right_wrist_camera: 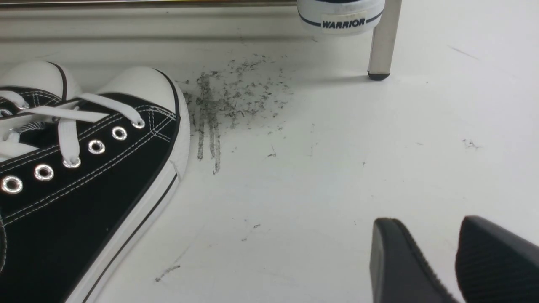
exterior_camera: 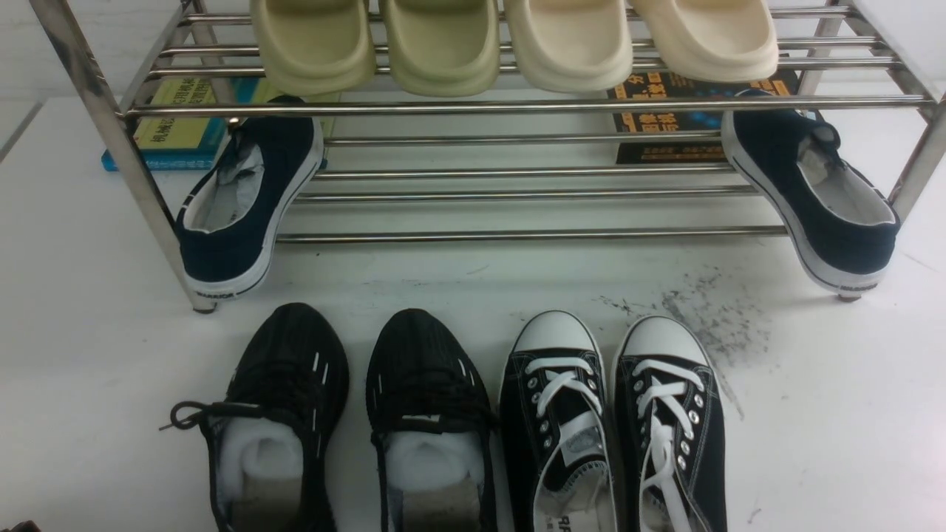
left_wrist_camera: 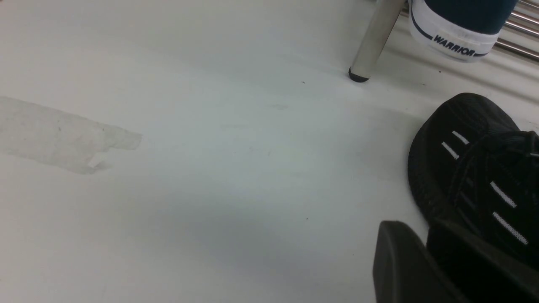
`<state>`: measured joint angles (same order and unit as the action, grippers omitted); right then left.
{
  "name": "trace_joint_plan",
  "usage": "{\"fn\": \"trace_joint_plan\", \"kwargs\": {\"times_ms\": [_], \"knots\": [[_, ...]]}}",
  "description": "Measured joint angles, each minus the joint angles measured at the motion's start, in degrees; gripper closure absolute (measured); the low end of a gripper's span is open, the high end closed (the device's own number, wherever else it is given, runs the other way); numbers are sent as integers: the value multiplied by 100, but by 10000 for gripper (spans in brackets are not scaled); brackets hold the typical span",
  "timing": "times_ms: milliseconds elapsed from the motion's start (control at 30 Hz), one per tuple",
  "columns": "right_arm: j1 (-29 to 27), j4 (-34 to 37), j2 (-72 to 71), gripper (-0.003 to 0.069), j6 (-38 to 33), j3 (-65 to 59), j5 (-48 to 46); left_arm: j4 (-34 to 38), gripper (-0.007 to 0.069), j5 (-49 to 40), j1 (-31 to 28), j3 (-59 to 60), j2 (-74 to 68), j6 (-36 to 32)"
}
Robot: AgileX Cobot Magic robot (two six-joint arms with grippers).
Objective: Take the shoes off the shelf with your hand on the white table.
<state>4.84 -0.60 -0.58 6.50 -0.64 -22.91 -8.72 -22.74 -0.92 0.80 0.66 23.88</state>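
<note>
Two tiers of shiny steel tubes make up the shelf (exterior_camera: 517,107), where we see four cream slides (exterior_camera: 510,41) on top and two navy slip-ons (exterior_camera: 247,199) hanging off the lower bars. Our black knit shoes (exterior_camera: 355,414) stand on the white table (exterior_camera: 828,414), just beside the canvas sneakers (exterior_camera: 613,421) and grey scuffs (right_wrist_camera: 236,92). Our left tool (left_wrist_camera: 429,261) and right tool (right_wrist_camera: 438,261) each show a narrow gap, holding nothing.
</note>
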Motion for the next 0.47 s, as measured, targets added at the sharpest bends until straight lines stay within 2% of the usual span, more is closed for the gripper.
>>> {"fn": "trace_joint_plan", "kwargs": {"times_ms": [467], "knots": [[0, 0, 0, 421, 0, 0, 0, 0, 477, 0, 0, 0, 0, 4]]}}
